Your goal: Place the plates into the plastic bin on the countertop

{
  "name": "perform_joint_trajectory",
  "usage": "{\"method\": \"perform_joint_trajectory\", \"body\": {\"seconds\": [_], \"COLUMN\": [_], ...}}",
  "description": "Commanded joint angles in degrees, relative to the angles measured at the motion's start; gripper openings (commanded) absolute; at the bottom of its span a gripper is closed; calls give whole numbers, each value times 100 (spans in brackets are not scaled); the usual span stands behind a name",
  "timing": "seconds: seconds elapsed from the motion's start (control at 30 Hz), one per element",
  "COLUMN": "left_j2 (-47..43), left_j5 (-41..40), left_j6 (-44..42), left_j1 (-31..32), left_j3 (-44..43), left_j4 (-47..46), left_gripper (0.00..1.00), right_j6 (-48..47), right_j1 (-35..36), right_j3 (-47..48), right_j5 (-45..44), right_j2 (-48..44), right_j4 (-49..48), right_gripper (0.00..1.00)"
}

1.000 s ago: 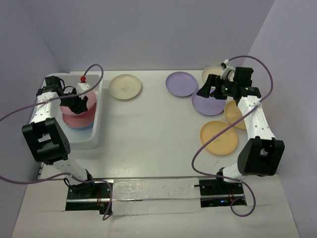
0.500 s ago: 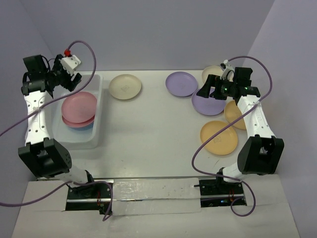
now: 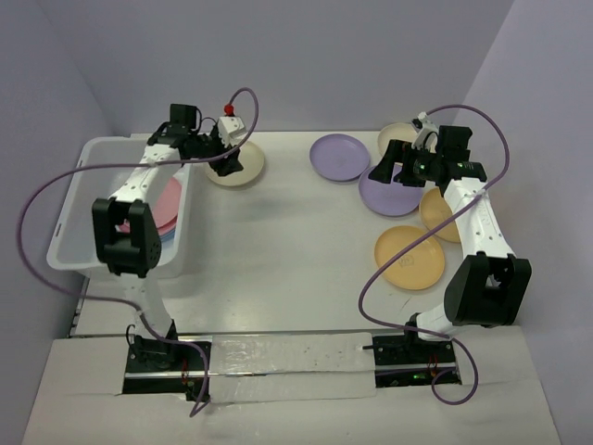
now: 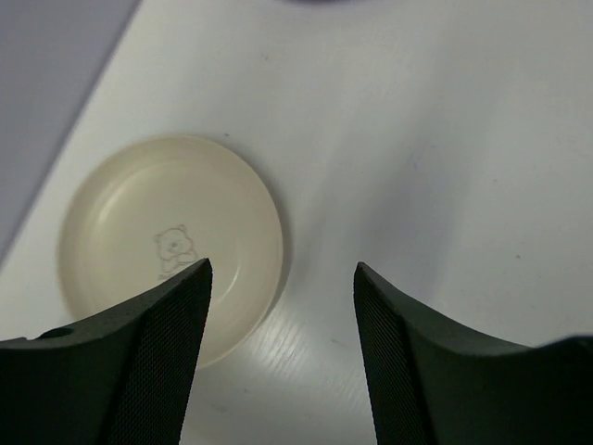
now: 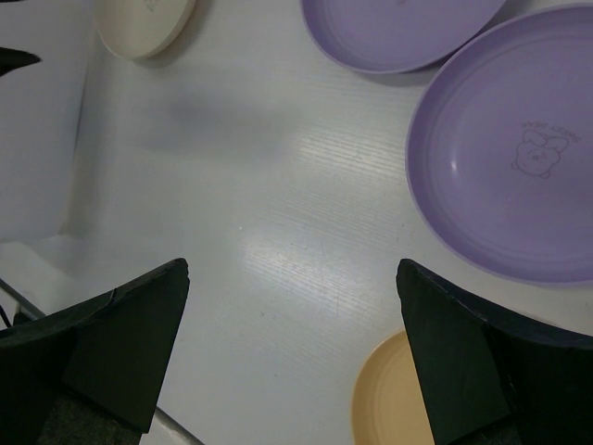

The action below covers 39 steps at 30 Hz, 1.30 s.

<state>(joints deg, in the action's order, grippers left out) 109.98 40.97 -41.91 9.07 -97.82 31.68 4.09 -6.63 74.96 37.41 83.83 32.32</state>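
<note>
Cream plastic lay under my left pincer (image 4: 280, 278): a cream plate (image 4: 171, 246) with a small bear stamped at its centre. It sat flat on the white countertop (image 4: 445, 167) at the far side, just beside the plastic bin (image 3: 69, 232). My two dark fingers (image 4: 148, 362) stood a fair way apart, though less than the plate's width. Between them were only the plate's right edge and bare table. The left finger overlapped the plate in my wrist view; whether its tip touched the plate or hung just above it, I could not tell. I held nothing.

The bin sat at the left of the countertop. In it two pink plates (image 3: 171, 199) lay stacked on a blue plate (image 3: 167, 234), all partly hidden by my own arm.

My right pincer (image 5: 292, 269) gaped very wide and was empty, above bare countertop near the plates on the right. Just beside it lay a purple plate (image 5: 505, 148) with a rabbit mark, and a second purple plate (image 5: 398, 32) lay close behind that one. An orange-yellow plate (image 3: 408, 258) lay nearer my base, another orange-yellow plate (image 3: 435, 211) sat to its right, and a second cream plate (image 3: 397, 137) lay at the far right edge.
</note>
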Motion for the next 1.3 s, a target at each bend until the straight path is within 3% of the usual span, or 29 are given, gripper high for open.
{"method": "perform_joint_trajectory", "body": {"seconds": [0.0,0.3,0.57,0.67,0.7,0.77,0.87,1.03,1.27], "left_j2": [849,2353,2699,2701,2689,2579,2206,1206,-433], "left_j5": [-169,-851,-1042,-1164,-1187,-1205,-1222,-1196,-1166], "left_j6": [459,354,202,154,168,205,271,499,1183], "left_j1": [106,377,513,570,587,620,710,974,1045], "left_j3": [-951,-1829,-1720,-1606,-1583,-1556,-1381,-1363,-2256], "left_j4": [-55,325,471,523,550,604,585,619,853], "left_gripper": [68,64,54,44,35,15,1,0,0], "right_j6": [-116,-152,-156,-154,-151,-145,-132,-101,-84], "right_j1": [31,31,39,34,36,38,39,39,55], "right_j3": [145,166,175,198,203,202,186,142,100], "right_j5": [-96,-146,-141,-129,-129,-120,-107,-41,-11], "right_j2": [-42,74,145,148,139,104,28,-113,-320], "right_j4": [-24,-8,-6,0,11,19,3,-32,-57], "right_gripper": [100,100,100,100,100,100,100,100,100]}}
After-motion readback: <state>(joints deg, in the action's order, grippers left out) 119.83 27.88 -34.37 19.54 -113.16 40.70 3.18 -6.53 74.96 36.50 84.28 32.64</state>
